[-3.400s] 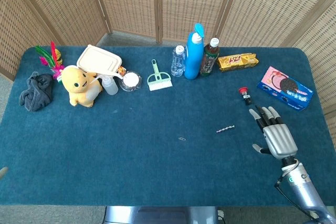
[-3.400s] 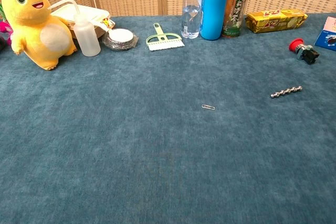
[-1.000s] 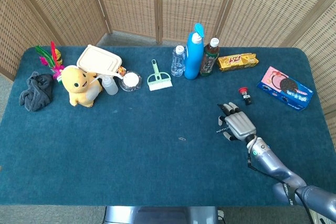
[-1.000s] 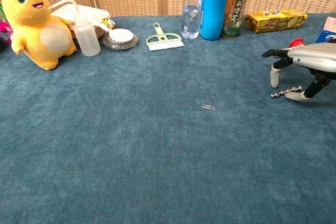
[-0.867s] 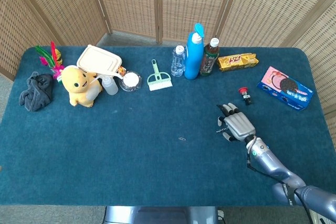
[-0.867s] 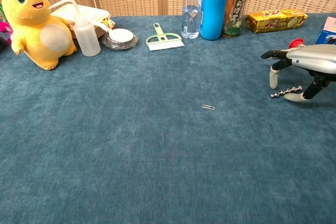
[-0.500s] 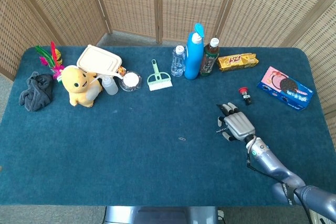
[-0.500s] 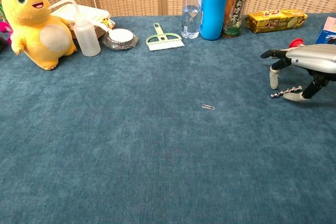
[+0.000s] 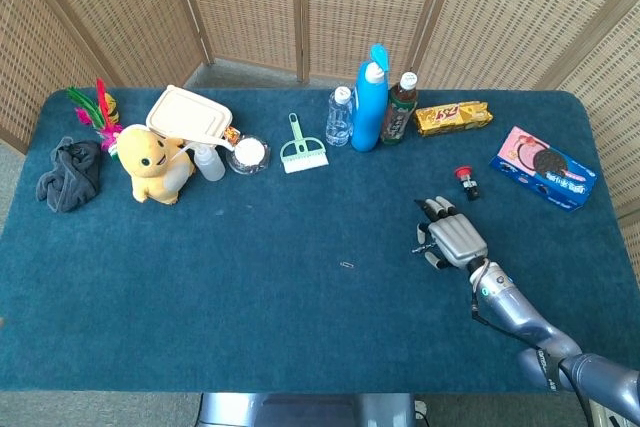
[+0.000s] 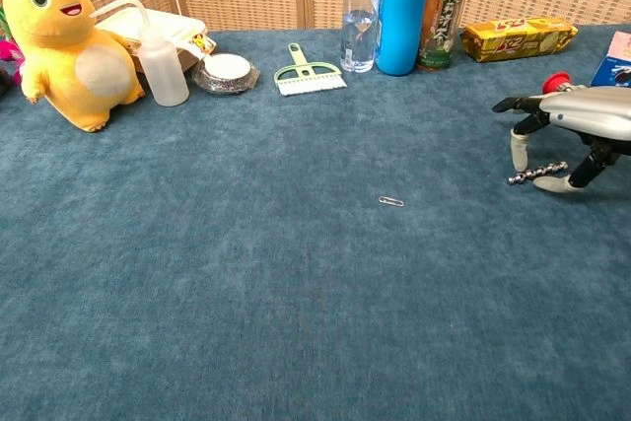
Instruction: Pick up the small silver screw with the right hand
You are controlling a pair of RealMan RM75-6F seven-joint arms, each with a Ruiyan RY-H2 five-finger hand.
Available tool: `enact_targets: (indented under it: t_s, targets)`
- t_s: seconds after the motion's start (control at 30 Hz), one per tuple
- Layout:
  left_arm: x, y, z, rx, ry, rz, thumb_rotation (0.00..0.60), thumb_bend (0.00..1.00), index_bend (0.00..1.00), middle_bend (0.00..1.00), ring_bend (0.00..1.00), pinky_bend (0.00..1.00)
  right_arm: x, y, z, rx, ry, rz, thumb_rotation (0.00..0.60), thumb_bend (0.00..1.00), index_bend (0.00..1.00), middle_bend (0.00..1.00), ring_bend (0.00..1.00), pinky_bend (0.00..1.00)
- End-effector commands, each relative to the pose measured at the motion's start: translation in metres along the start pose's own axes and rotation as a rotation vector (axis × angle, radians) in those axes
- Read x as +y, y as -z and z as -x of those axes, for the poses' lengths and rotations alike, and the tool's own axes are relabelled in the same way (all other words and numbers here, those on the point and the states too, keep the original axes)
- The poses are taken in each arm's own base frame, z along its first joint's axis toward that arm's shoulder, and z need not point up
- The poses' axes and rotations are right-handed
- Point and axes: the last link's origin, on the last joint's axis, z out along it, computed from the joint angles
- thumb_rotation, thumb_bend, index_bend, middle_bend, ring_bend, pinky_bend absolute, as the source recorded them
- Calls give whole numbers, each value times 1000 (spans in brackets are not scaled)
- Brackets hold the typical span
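Fingers (image 10: 520,153) of your right hand (image 10: 582,110) arch spread over the screw (image 10: 537,173), tips beside it on the table (image 10: 296,293), nothing pinched, near the red button (image 10: 557,81).

On the blue cloth table (image 9: 250,327), a yellow plush toy (image 9: 152,163) sits at about ten o'clock, with a grey rag (image 9: 68,174) and bright feathers (image 9: 93,110) further toward nine, and a cream lidded box (image 9: 189,114), a squeeze bottle (image 9: 209,162) and a round tin (image 9: 248,153) just beside it. At twelve o'clock a green brush (image 9: 300,148), a clear water bottle (image 9: 339,116), a tall blue bottle (image 9: 370,99) and a tea bottle (image 9: 399,107) stand close together, a yellow snack pack (image 9: 453,117) lying toward one. A cookie box (image 9: 543,168) lies at two o'clock, a red-capped button (image 9: 465,179) near it, and a paper clip (image 9: 347,265) lies near the centre.
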Motion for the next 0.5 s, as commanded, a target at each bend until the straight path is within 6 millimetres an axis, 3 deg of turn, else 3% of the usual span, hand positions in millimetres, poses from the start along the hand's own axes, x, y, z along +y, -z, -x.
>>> enact_targets:
  t_s: [0.03, 0.5]
  targets:
    - [0, 0, 0, 0, 0, 0, 600, 365, 0, 0, 0, 46, 0, 0, -1, 3, 0, -1, 600, 385, 481, 59, 0, 0]
    - [-1, 1, 0, 0, 2, -4, 600, 364, 0, 0, 0, 46, 0, -2, 0, 0, -2, 5, 600, 389, 501, 64, 0, 0]
